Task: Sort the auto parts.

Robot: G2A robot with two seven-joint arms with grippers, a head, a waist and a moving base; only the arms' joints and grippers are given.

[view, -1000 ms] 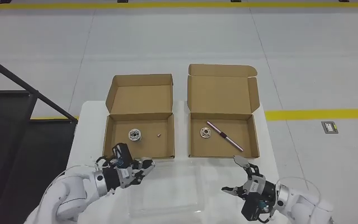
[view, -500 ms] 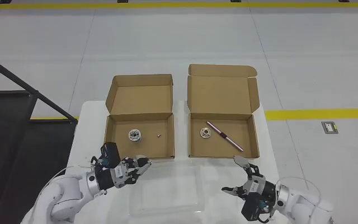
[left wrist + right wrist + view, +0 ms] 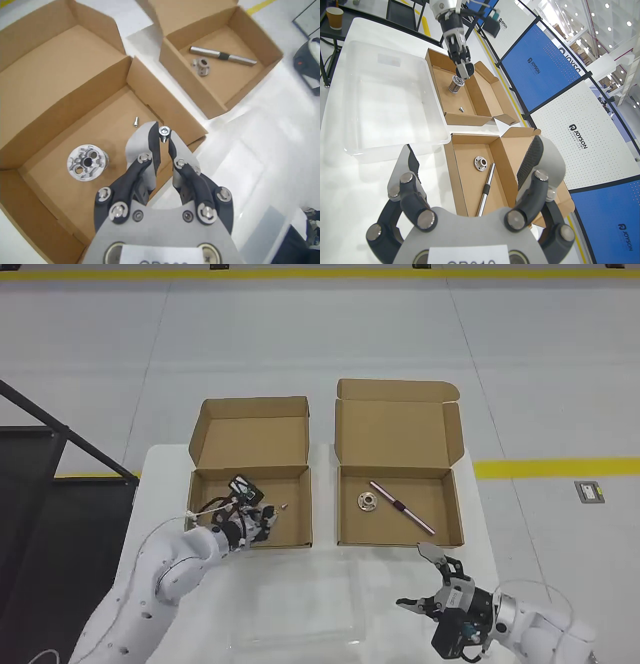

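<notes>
Auto parts lie in two open cardboard boxes, and one more, a small screw (image 3: 164, 132), is pinched head-up between the tips of the left tool (image 3: 163, 136). A second ago that tool hung low at the lower left of the top view, by the far left corner of the clear plastic tray (image 3: 370, 100). It has since swung up the frame and now sits over the floor of the left box (image 3: 298, 524). The right tool (image 3: 418, 579) has not shifted. It stays at the lower right of the top view over the white surface (image 3: 160, 494), its fingers spread wide and gripping nothing. Nothing in the boxes has moved either. The left box holds a round drilled hub (image 3: 86, 162) standing on end and a loose screw (image 3: 284, 504) lying apart from it. The left tool hovers above the hub, with the loose screw just off its tip. The right box (image 3: 445, 504), beside the left one at centre right of the top view, holds a flanged collar (image 3: 367, 501) and a slim metal rod (image 3: 402, 507) lying diagonally next to it, close but not touching.
</notes>
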